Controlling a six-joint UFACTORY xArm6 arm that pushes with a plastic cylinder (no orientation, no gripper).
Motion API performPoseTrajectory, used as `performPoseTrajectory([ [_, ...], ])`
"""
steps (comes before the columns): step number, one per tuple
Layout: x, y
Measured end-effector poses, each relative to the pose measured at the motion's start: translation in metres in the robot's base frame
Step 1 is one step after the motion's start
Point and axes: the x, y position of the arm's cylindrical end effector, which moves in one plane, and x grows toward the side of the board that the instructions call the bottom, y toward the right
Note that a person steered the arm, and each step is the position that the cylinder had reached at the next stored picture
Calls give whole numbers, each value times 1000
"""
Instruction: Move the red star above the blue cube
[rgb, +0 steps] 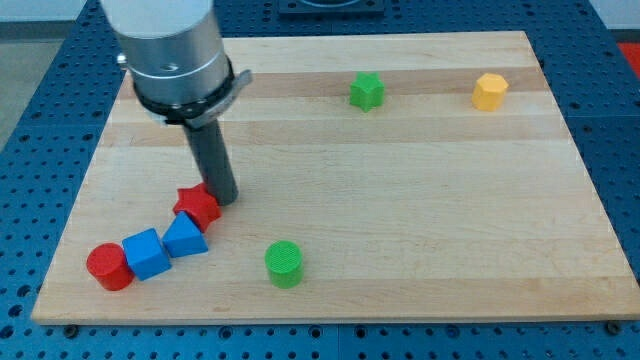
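Note:
The red star lies at the board's lower left. My tip touches its right edge. Just below the star sits a blue triangular block, touching it. The blue cube is left of that block and a little lower, below-left of the star. A red cylinder stands against the cube's left side. These blocks form a chain rising towards the right.
A green cylinder stands near the view's bottom centre. A green star and a yellow hexagonal block lie near the view's top right. The wooden board rests on a blue perforated table.

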Motion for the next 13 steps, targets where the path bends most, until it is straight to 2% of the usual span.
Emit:
performPoseTrajectory([
  [6, 0, -117],
  [7, -23, -102],
  [8, -26, -35],
  [10, 17, -9],
  [13, -7, -73],
])
